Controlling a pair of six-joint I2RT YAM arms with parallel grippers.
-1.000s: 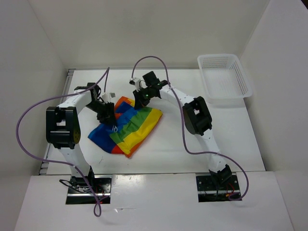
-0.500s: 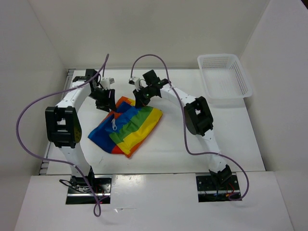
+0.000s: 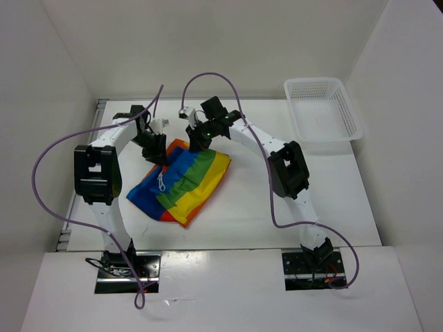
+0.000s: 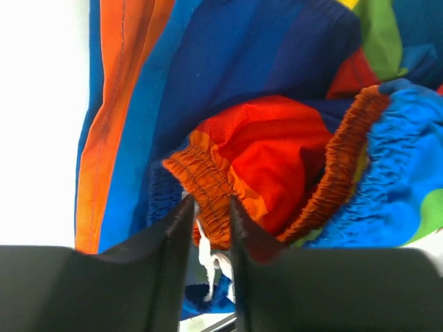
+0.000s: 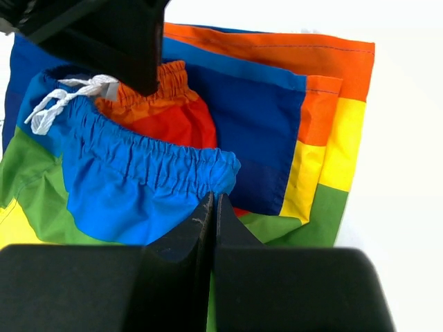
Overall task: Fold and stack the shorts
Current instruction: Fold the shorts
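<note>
The shorts lie on the table, in the left half of it, between the 2 arms and well apart from the basket, which stands at the far right corner. They are spread loosely, with broad stripes of red, orange, yellow, green and blue, and the waist end points to the far side, where both grippers are. The left gripper is at the far left edge of the shorts. In the left wrist view its 2 fingers stand a little apart, and the orange gathered part of the waistband lies beyond their tips; the left gripper is still closing and has no pinch on this part of the shorts yet. Behind this part the waist is open and the red inside shows. A piece of the white drawstring hangs just under the fingers. The right gripper is at the far edge of the shorts, near the left one but not touching it. In the right wrist view the right gripper has its jaws pressed together with no gap, and the tips are at the lower edge of the blue gathered part of the waistband. I cannot tell if some thin cloth is caught between them. In this view the drawstring lies in a small knot on the blue cloth, beside the left gripper.
</note>
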